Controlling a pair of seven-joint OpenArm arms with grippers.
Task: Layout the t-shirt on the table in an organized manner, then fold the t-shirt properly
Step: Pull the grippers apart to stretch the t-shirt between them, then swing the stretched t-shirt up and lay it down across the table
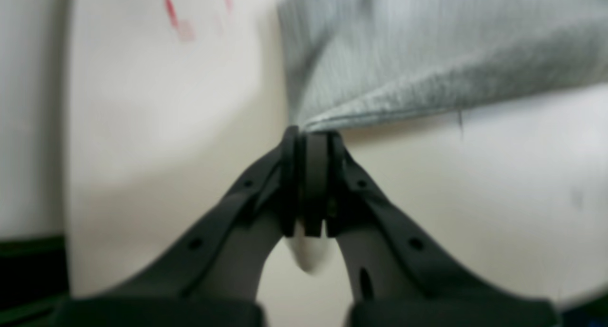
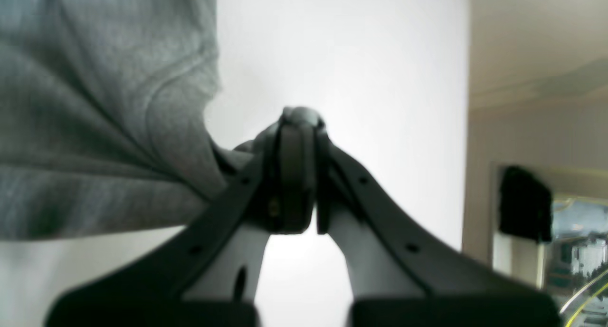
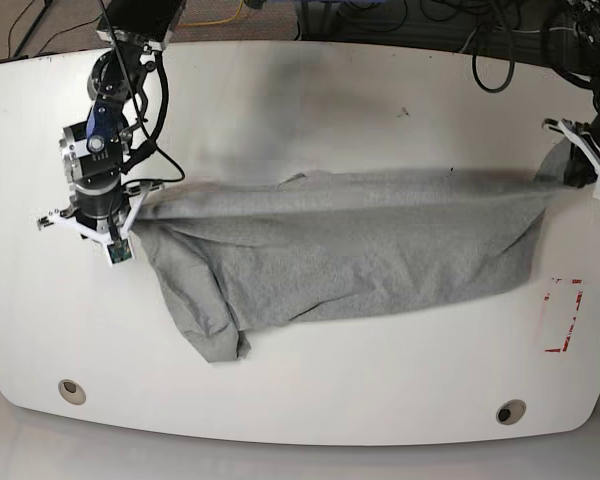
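The heather-grey t-shirt (image 3: 350,245) is stretched sideways across the white table (image 3: 310,400), held at both ends and sagging in the middle, with a bunched flap hanging at its lower left. My left gripper (image 1: 311,132) is shut on a corner of the t-shirt's (image 1: 427,56) hem; in the base view this gripper (image 3: 570,165) is at the far right. My right gripper (image 2: 299,115) is shut on a pinch of the t-shirt (image 2: 95,127); it sits at the left in the base view (image 3: 130,215). No lettering shows.
A red-lined rectangular mark (image 3: 562,315) lies on the table at the right, below the shirt's end. Two round metal grommets (image 3: 71,390) (image 3: 509,411) sit near the front edge. Cables (image 3: 480,40) run beyond the far edge.
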